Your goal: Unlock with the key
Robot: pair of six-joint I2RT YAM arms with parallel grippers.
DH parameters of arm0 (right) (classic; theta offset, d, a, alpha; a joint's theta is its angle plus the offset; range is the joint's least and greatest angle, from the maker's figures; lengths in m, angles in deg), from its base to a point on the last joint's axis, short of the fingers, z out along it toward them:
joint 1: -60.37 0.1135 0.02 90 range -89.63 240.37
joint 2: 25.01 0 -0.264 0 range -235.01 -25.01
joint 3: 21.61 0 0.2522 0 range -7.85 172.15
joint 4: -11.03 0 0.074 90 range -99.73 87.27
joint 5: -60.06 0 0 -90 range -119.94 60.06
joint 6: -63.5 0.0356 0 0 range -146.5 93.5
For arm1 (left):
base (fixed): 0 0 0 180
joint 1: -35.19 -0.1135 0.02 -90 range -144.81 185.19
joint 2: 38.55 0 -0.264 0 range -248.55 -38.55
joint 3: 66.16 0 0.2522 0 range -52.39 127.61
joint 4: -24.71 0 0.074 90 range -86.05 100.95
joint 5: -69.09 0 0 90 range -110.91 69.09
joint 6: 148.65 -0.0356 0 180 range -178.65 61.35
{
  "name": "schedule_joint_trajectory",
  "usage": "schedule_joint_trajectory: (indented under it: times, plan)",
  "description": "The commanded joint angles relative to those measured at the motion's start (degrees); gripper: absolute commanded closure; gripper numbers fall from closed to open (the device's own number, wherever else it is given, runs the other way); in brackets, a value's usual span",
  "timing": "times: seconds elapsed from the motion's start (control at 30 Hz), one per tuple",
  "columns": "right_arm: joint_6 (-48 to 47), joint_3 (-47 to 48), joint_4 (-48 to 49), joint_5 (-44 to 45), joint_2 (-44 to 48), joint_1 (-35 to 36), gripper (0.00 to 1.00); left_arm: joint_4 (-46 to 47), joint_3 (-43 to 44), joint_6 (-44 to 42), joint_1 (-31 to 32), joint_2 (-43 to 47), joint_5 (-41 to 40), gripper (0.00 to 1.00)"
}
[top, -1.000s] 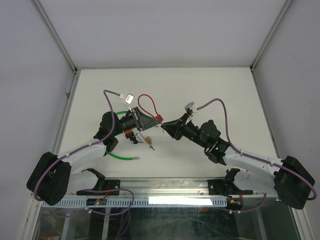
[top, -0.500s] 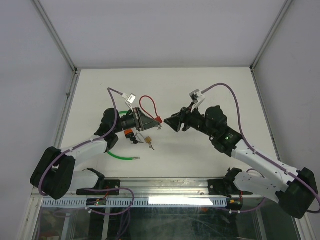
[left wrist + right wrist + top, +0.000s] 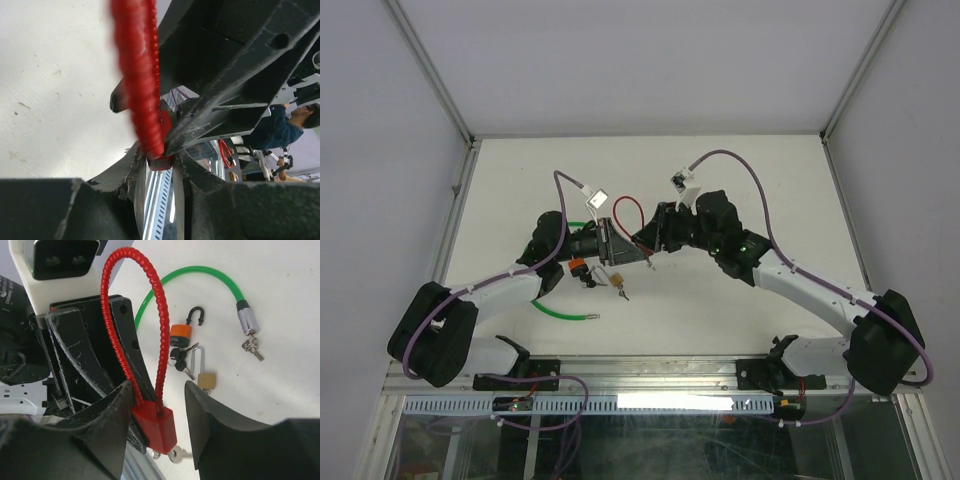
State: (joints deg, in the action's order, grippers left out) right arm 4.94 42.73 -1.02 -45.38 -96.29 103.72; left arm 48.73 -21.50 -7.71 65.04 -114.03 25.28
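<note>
White-shelled arms [image 3: 810, 292] with black joints, looping purple cables [image 3: 745, 167], a black left pincer [image 3: 161, 159] and right pincer [image 3: 157, 386]

Bright, even light from above; soft, faint shadows on the white table [image 3: 770, 180]. In the left wrist view the red cable [image 3: 137, 75] is blurred, too close; right wrist view sharp

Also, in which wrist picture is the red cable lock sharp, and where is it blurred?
Left wrist view: the red cable lock lies very near the lens, its cable smeared out of focus. Right wrist view: it is sharp and evenly lit, without glare.
</note>
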Motion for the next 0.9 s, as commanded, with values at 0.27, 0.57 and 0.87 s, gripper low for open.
schedule_joint_trajectory:
  times: [0.27,0.57,0.87]
  plan:
    - [0.4,2.2,3.9,2.0,2.8,-5.1,1.0,0.5,4.7,-3.5,3.8,-2.7,5.5,1.0]
    - [1.5,-3.7,12.0,5.7,9.8,-8.9,1.0,-3.8,5.3,-5.9,6.6,-2.9,5.6,1.0]
    - [10.4,-13.7,21.2,3.6,14.2,-8.6,1.0,11.8,1.1,6.4,6.6,-1.3,-5.3,0.82]
